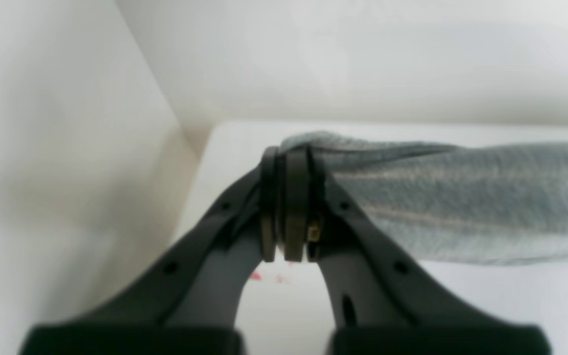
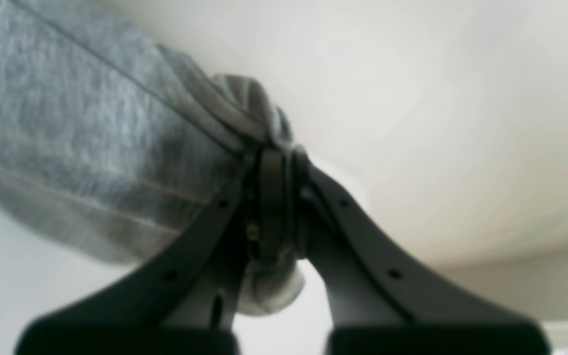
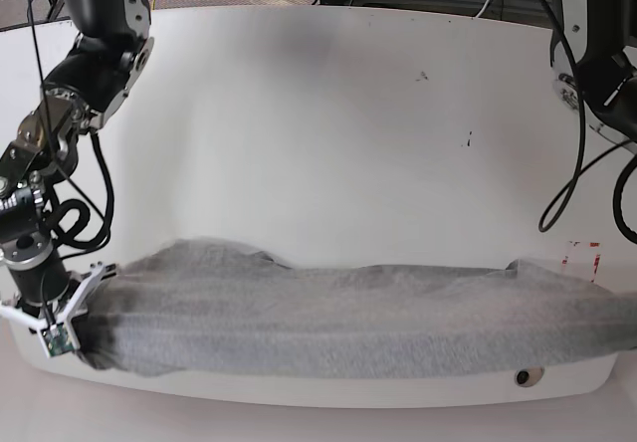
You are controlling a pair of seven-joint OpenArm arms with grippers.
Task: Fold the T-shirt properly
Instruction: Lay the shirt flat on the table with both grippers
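A white tabletop (image 3: 328, 143) with a rounded near edge fills the base view, with carpet and loose cables on the floor beyond its far side. The T-shirt (image 3: 338, 318) is held up in the air, stretched in a long, narrow grey band above the near part of the tabletop, running from one side of the base view to the other, its upper edge wavy and its surface softly wrinkled; no lettering shows on the side that faces up. The right gripper (image 2: 276, 207), at the band's end on the left of the base view, has its fingers (image 2: 270, 197) pressed together on a bunched fold of the cloth, with a small tuft of grey fabric hanging out below them. The left gripper (image 1: 289, 207) has its fingers (image 1: 296, 207) clamped narrow at the opposite end, a rolled edge of the cloth caught between them, and the fabric stretches away from them over the white surface. Small red marks (image 3: 581, 257) sit on the tabletop just beside that end of the shirt. Both wrist views are blurred.
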